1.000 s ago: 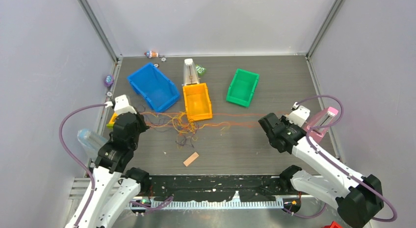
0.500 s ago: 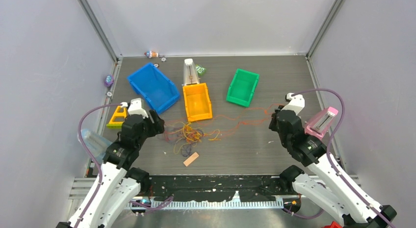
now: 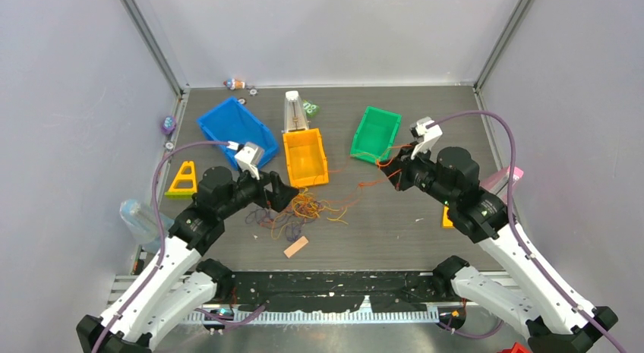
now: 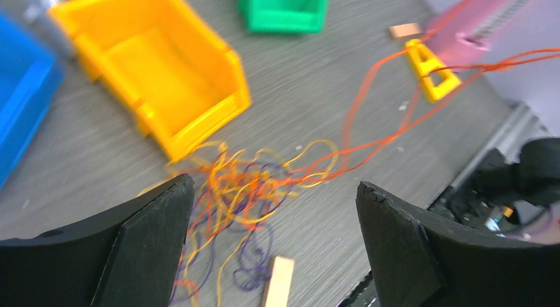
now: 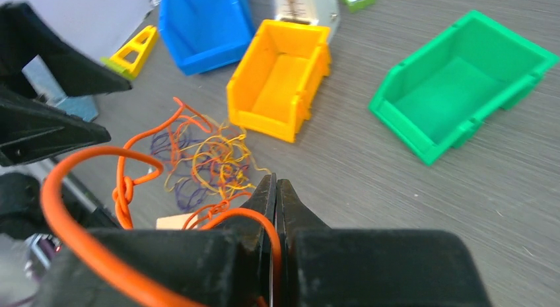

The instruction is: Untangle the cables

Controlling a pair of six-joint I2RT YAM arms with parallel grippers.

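Note:
The cables lie as a loose tangle (image 3: 298, 209) of orange, yellow and purple strands in front of the orange bin (image 3: 305, 157). My left gripper (image 3: 282, 195) hovers just left of the tangle and is open. In the left wrist view its jaws (image 4: 275, 183) stand wide apart with the tangle (image 4: 244, 188) below them and nothing held. My right gripper (image 3: 395, 174) is near the green bin (image 3: 375, 134) and is shut on an orange cable (image 3: 372, 182). In the right wrist view that orange cable (image 5: 86, 208) is pinched between the closed jaws (image 5: 276, 188) and loops back to the tangle (image 5: 198, 162).
A blue bin (image 3: 237, 133) stands at the back left. A wooden block (image 3: 295, 247) lies just in front of the tangle. A yellow triangular stand (image 3: 182, 180) and a clear bottle (image 3: 140, 216) sit at the left edge. A pink object (image 3: 510, 177) is at the right.
My left gripper has opened, let go of the strands and swung right over the tangle. My right gripper, still shut on the orange cable, moved back and left toward the green bin, so the stretched strands went slack.

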